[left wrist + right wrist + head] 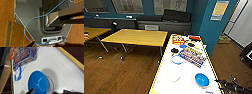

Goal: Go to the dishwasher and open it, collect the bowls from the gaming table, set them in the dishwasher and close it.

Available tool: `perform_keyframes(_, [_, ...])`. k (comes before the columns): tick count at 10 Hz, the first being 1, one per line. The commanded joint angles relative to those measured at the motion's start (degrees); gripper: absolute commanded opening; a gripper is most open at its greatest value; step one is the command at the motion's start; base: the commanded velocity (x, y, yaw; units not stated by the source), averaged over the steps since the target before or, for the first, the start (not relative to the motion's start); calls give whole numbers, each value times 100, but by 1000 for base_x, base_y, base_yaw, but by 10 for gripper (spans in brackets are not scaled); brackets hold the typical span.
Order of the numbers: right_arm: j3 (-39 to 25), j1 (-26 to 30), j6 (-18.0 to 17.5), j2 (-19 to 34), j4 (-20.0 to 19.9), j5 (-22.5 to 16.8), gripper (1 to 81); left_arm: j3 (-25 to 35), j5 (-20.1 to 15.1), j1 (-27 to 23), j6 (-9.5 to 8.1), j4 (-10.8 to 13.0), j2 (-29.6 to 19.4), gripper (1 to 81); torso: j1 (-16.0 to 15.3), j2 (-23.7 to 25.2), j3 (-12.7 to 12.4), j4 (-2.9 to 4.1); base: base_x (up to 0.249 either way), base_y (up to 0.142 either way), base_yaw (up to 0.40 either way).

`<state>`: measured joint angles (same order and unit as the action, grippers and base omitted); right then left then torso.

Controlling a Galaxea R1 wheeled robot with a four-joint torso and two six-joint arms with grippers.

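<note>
Yellow table (137, 37) stands left of the white table (184, 78). On the white table, going left to right: a white box (174, 75), a small blue-rimmed bowl (177, 59), then a colourful game box (194, 56) beyond. The blue bowl (201, 80) sits near the white table's close right corner, on a white plate with a red rim (51, 84). Bowl looks like light, stiff plastic, smooth and likely slippery; best grip probably over the rim, pinching the wall. Plate under it may slide or lift along. Right gripper (224, 83) hangs off the white table's right edge, just beside the bowl, not touching. In the right wrist view the bowl (37, 83) lies directly ahead of the dark fingertips (31, 91). Both pincers look spread.
</note>
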<state>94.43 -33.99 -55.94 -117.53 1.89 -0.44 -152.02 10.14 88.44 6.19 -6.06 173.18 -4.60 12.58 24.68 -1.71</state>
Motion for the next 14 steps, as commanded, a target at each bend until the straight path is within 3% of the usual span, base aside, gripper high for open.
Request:
perform_keyframes(1, [382, 625, -66, -89, -180, -79, 811, 14, -373, -24, 14, -45, -2, 811, 0, 0, 0, 0, 0, 0, 0])
perform_keyframes(14, [2078, 511, -145, -1451, -356, -79, 811, -30, -364, -24, 14, -106, -11, 811, -2, -5, 2, 0, 0, 0, 0])
